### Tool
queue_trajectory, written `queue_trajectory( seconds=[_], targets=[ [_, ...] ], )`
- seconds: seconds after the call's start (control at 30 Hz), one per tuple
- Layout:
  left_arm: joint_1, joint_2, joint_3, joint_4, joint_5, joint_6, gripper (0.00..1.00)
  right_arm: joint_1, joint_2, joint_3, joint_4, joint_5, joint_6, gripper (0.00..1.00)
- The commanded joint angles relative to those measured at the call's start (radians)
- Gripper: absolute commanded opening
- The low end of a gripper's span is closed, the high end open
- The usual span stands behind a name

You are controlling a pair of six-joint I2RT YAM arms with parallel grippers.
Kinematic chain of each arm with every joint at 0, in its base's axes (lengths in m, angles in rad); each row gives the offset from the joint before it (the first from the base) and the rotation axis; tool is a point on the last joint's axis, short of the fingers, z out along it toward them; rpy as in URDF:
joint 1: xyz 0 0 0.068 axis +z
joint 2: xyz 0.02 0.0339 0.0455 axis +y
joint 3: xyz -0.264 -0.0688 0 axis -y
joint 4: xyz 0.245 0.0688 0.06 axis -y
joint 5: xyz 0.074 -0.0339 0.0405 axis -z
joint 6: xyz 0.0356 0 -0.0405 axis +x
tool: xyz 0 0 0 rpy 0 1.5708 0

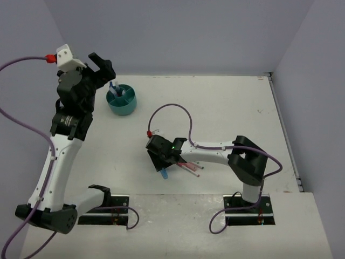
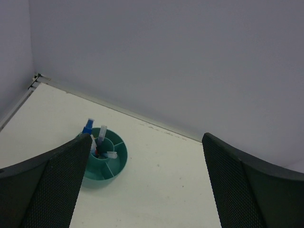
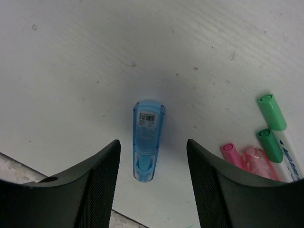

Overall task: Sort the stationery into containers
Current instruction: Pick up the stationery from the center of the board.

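Note:
The round teal tub stands at the back left with several pens upright in its centre cup. My left gripper hangs high beside it, open and empty; its wrist view looks down on the tub and a blue-capped pen. My right gripper is low over the table's middle. It straddles a stubby translucent blue piece lying flat, jaws open with a gap on each side. Green markers and pink markers lie just to its right.
The pink markers lie close to the right forearm near the table's front edge. Walls bound the back and both sides. A purple cable loops over the table behind the right gripper.

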Motion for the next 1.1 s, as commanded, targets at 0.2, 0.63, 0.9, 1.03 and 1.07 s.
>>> queue_trajectory(
  seconds=[0.2, 0.63, 0.9, 1.03, 1.07],
  targets=[
    [-0.002, -0.117, -0.224, -0.109, 0.157, 0.026, 1.00, 0.075, 0.057, 0.049, -0.092, 0.029, 0.095, 0.53],
    [-0.002, -0.129, -0.407, -0.050, 0.327, -0.041, 1.00, 0.084, 0.028, 0.034, -0.101, 0.145, 0.055, 0.00],
    [-0.004, -0.054, -0.478, 0.144, 0.784, -0.172, 1.00, 0.057, -0.311, -0.110, 0.195, 0.240, -0.242, 0.00],
    [-0.018, 0.031, -0.488, 0.304, 0.988, -0.282, 1.00, 0.004, -0.432, -0.157, 0.262, 0.251, -0.265, 0.00],
    [-0.027, 0.043, -0.496, 0.351, 1.015, -0.304, 1.00, -0.008, -0.451, -0.161, 0.270, 0.248, -0.267, 0.00]
  ],
)
